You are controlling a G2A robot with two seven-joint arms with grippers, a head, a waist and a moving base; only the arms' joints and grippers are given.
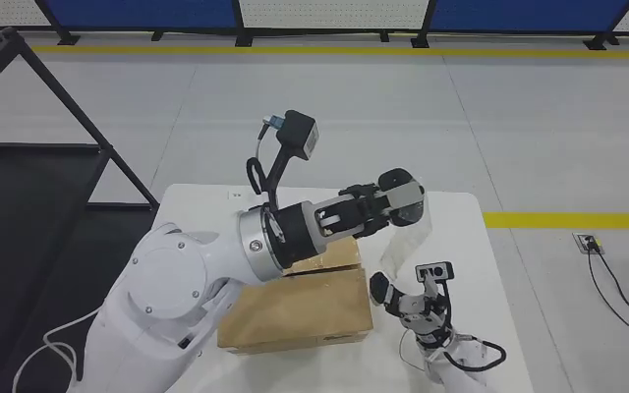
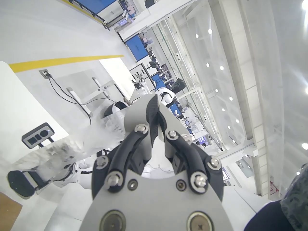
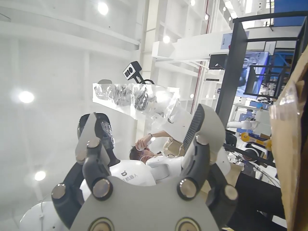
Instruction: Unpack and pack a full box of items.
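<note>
Plainly the left gripper is pinched fully shut on one edge of a clear plastic bag, held up above the right half of the table. The bag hangs with its long axis running down from those jaws toward the near side. There the right gripper sits just beneath the free end, pointing up, fingers spread wide and holding nothing. That makes it the nearer one to take the loose end; whether it touches the plastic I cannot tell. The cardboard box lies beside both, by the table's near edge.
</note>
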